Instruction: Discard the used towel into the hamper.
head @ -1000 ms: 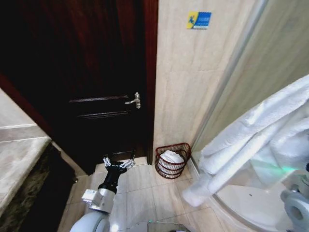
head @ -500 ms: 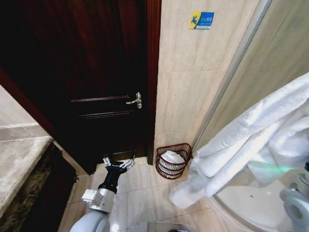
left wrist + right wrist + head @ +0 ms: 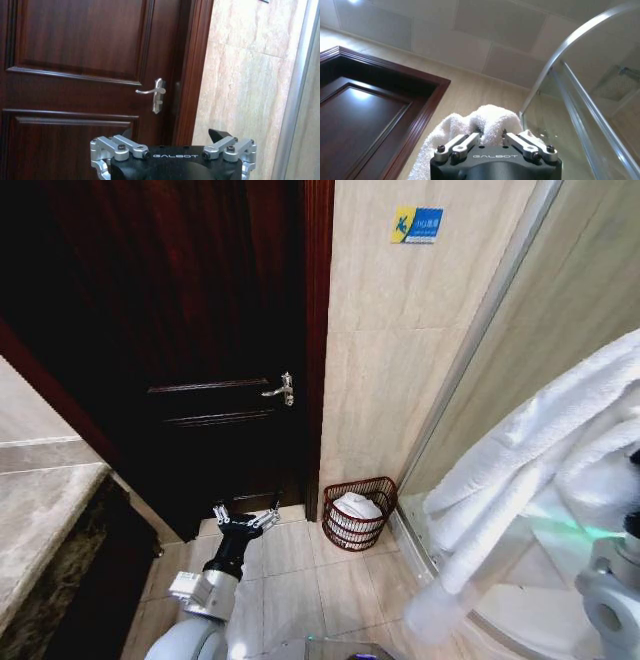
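Towel point(image 3: 520, 470): plain white. Hamper point(image 3: 360, 511): dark red-brown wire mesh. Door point(image 3: 170, 330): dark mahogany brown, silver handle point(image 3: 280, 388). Wall tiles point(image 3: 400, 360): beige, faintly veined. Sign point(image 3: 417, 224): blue and yellow.

A dark wooden door point(image 3: 190, 360) stands shut. Beside it rises a beige tiled wall point(image 3: 400, 360); beige floor tiles point(image 3: 300, 570) lie below.

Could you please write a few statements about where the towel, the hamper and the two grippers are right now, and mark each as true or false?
1. The right gripper is shut on the white towel. True.
2. The hamper is empty. False: something white already lies in it.
3. The left gripper is open and holds nothing. True.
4. The hamper stands inside the shower enclosure. False: it stands on the floor by the wall, beside the dark door.
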